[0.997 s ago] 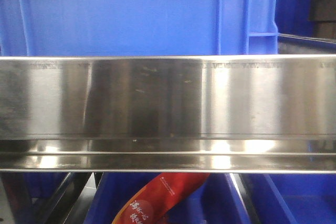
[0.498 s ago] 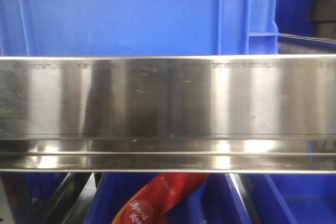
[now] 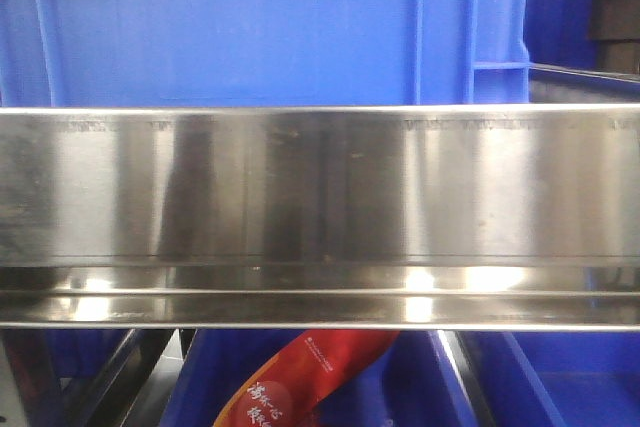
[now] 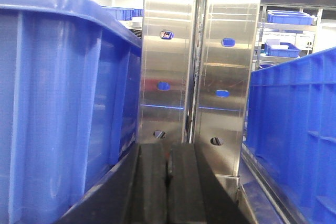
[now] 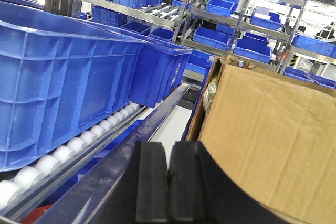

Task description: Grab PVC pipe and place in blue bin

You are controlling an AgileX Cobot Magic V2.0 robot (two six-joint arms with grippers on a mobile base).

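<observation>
PVC pipe appears in no view. Nothing has changed over the last second; both the left claw (image 4: 168,182) and right claw (image 5: 168,182) stay pressed together, empty, so grasping hasn't begun.

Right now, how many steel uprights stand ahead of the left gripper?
2, side by side straight ahead: the left upright and the right upright. Others may be hidden behind the near blue bin.

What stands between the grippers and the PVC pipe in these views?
That cannot be judged: no PVC pipe shows in any view. Both the left gripper and the right gripper are shut and hold nothing, among blue bins, beside a cardboard box.
</observation>
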